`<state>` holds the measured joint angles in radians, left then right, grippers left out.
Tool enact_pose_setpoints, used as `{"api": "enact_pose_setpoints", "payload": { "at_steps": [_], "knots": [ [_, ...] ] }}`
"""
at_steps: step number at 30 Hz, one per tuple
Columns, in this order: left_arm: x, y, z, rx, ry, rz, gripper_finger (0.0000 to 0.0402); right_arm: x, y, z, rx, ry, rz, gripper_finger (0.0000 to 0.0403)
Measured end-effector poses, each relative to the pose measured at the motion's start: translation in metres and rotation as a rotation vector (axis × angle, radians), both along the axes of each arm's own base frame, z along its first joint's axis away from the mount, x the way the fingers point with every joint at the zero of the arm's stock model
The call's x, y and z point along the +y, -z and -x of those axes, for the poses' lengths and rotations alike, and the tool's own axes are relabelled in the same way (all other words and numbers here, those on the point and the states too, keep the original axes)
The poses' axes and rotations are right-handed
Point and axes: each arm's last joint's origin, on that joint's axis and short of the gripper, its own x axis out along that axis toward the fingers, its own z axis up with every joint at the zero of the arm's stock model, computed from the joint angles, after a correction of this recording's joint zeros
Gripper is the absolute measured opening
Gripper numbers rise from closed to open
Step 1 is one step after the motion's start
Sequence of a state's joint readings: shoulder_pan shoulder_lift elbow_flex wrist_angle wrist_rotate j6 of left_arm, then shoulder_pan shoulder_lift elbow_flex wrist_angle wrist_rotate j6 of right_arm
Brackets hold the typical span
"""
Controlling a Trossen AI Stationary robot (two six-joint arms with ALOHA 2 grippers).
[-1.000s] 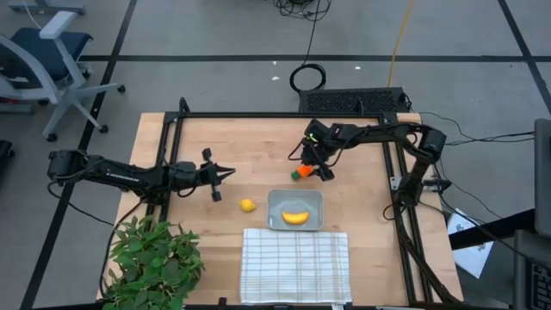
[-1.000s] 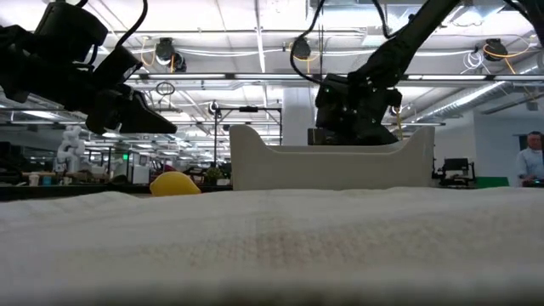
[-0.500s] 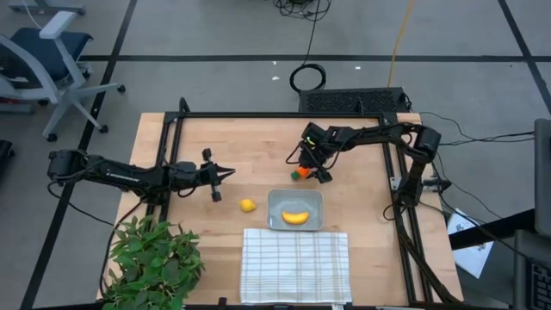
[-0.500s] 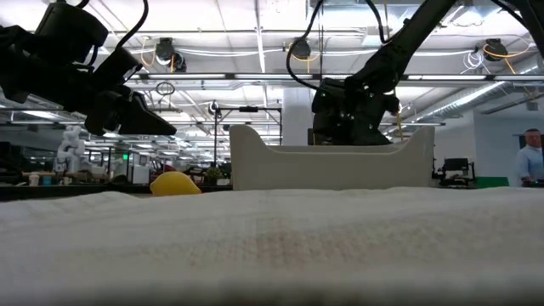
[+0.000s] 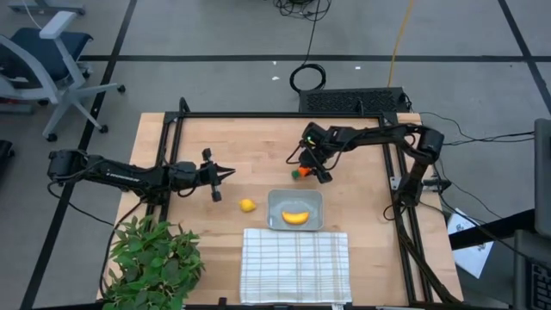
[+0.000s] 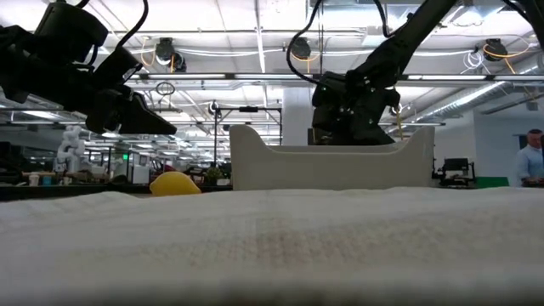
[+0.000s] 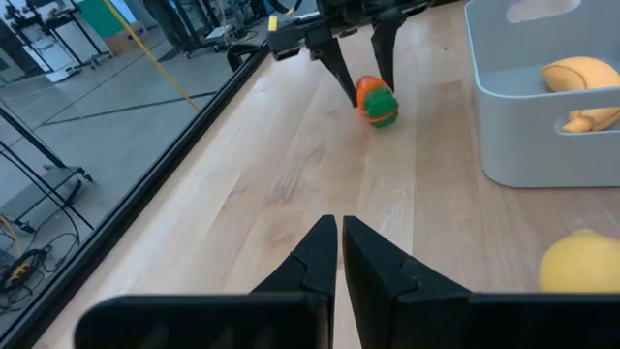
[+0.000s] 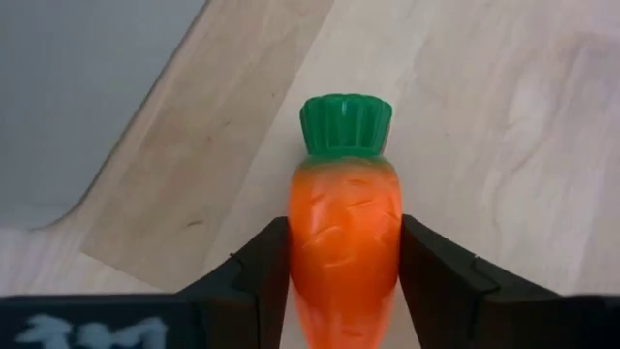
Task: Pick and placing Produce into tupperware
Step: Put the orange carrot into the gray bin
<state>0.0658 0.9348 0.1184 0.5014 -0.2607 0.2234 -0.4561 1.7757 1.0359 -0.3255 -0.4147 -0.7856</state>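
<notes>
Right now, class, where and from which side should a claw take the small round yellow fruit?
Across the round yellow fruit at its widest middle, coming from straight above: it lies alone on bare table, clear of the tupperware.

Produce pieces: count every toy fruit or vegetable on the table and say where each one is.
3. The banana lies in the tupperware; the round yellow fruit sits on the table left of it; the carrot is between the right tool's fingers.

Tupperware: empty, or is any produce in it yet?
Not empty. The tupperware holds the banana; the round yellow fruit lies on the table beside it, and the carrot sits between the right tool's fingers.
</notes>
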Motion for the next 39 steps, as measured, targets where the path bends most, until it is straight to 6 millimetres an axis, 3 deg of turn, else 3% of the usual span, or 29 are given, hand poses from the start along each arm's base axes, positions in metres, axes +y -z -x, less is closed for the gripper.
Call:
{"api": "enact_pose_setpoints", "payload": {
  "at_steps": [7, 14, 22, 29, 39],
  "knots": [
    [0.000, 0.000, 0.000, -0.001, -0.005, 0.015, 0.0026, 0.002, -0.030, 0.008, -0.039, 0.061, 0.049, 0.0164],
    [0.000, 0.000, 0.000, -0.001, -0.003, 0.010, 0.0026, 0.008, -0.075, 0.023, -0.152, 0.111, 0.104, 0.0153],
    [0.000, 0.000, 0.000, -0.001, -0.003, 0.010, 0.0026, 0.047, -0.118, 0.042, -0.206, 0.171, -0.007, 0.0154],
    [0.000, 0.000, 0.000, 0.000, 0.000, -0.004, 0.0026, 0.078, -0.130, 0.043, -0.208, 0.202, -0.125, 0.0154],
    [0.000, 0.000, 0.000, 0.000, 0.001, -0.008, 0.0026, 0.107, -0.127, 0.036, -0.158, 0.219, -0.236, 0.0153]
  ]
}}
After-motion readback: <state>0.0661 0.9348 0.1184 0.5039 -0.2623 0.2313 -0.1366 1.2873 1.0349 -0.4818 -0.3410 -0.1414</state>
